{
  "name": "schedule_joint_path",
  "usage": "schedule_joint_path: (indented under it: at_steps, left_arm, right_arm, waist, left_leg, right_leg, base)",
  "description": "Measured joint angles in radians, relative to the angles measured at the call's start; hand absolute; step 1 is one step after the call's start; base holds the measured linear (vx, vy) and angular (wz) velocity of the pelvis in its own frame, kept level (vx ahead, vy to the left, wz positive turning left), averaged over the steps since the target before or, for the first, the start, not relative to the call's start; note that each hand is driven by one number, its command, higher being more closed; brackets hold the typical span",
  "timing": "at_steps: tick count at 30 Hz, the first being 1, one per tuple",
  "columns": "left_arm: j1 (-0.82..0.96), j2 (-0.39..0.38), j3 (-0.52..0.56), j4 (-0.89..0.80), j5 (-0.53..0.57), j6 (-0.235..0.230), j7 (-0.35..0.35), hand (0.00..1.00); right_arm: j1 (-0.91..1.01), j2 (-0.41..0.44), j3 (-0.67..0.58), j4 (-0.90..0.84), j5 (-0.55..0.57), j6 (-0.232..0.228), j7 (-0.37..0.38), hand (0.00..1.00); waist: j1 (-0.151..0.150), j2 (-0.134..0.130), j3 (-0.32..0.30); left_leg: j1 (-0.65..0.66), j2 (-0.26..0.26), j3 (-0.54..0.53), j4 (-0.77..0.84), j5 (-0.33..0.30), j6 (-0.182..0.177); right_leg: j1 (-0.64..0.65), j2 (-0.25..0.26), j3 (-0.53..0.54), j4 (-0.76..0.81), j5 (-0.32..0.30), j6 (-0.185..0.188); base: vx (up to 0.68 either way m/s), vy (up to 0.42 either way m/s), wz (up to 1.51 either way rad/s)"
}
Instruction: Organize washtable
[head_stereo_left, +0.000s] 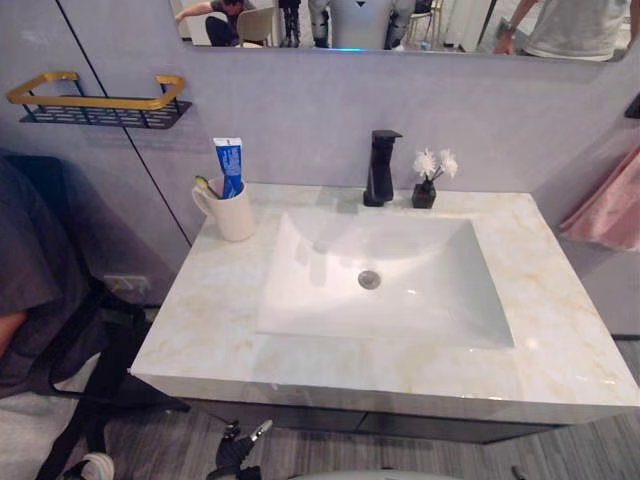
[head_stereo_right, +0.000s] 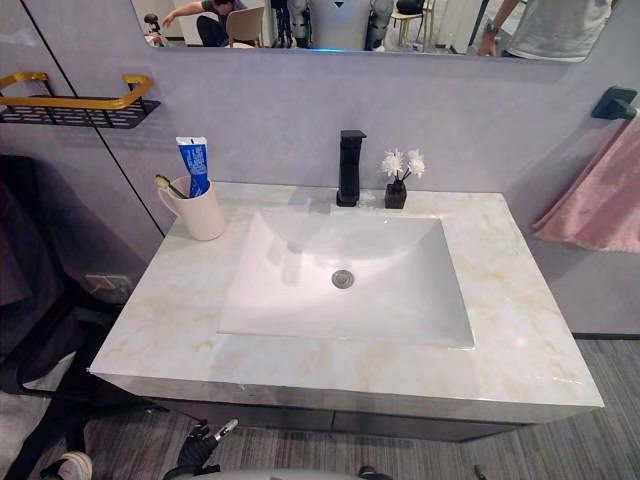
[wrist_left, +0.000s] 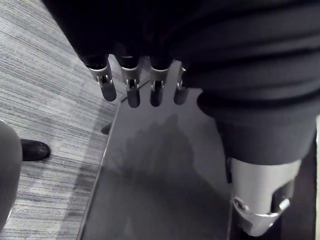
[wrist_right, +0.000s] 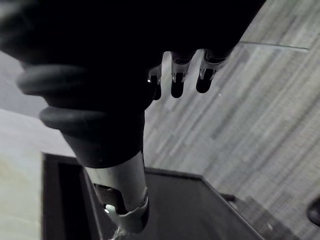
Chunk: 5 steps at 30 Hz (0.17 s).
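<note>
Marble washtable holds white sink, black faucet, cup, against grey wall.

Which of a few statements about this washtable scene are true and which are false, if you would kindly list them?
1. The cup holds a blue toothpaste tube. True.
2. The faucet is white. False: it is black.
3. A small vase of white flowers stands next to the faucet. True.
4. The pink towel lies in the sink. False: it hangs off to the right of the counter.
5. The left hand grips the cup. False: its fingers are straight and hold nothing.
</note>
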Motion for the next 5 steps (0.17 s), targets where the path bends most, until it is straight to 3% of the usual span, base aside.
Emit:
schedule_joint_path:
  at_steps: [5]
  left_arm:
    - [-0.009,0.0,-0.002,0.008,0.0,0.001,-0.001,0.0]
  right_arm:
    - [-0.014,0.006,0.052,0.073,0.001,0.002,0.086,0.0]
  waist:
    - [0.017,-0.01,0.003]
  left_leg:
    - [0.03,-0.004,-0.003,-0.009,0.0,0.0]
  right_leg:
    - [0.033,-0.004,-0.014,-0.003,-0.006,0.007]
  base:
    - [0.03,0.008,0.07]
